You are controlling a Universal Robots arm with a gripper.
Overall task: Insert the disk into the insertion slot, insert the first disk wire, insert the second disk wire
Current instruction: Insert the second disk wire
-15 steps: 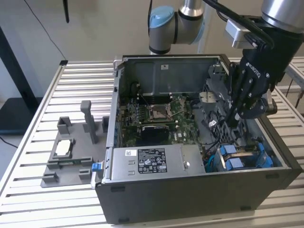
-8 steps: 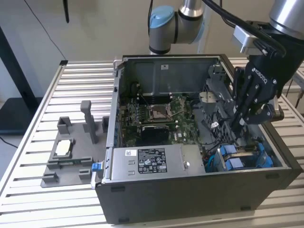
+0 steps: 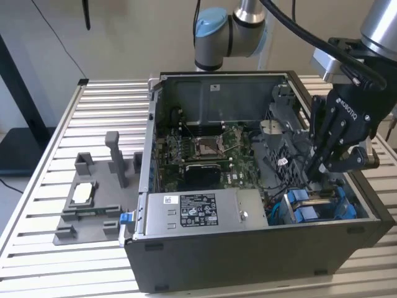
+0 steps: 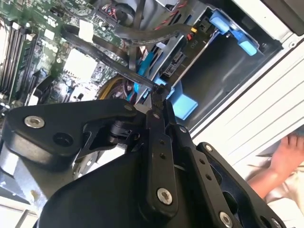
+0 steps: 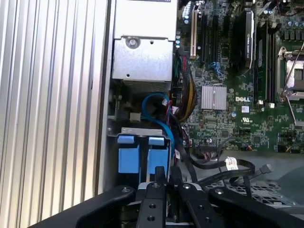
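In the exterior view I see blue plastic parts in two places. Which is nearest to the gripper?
The blue tabs inside the case, right beside the gripper; the small blue latch sits at the case's outer corner, toward the exterior view's left.

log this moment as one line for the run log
gripper: fingers shut, inside open computer case | position: over drive bay with blue tabs | nearby: black cable, power supply box | disk: not identifiable

A pale plain wall [image 3: 124, 37] is seen behind; a ribbed aluminium table [image 3: 37, 205] is lit evenly; a dark stand [image 3: 22, 93] is placed at the exterior view's left.
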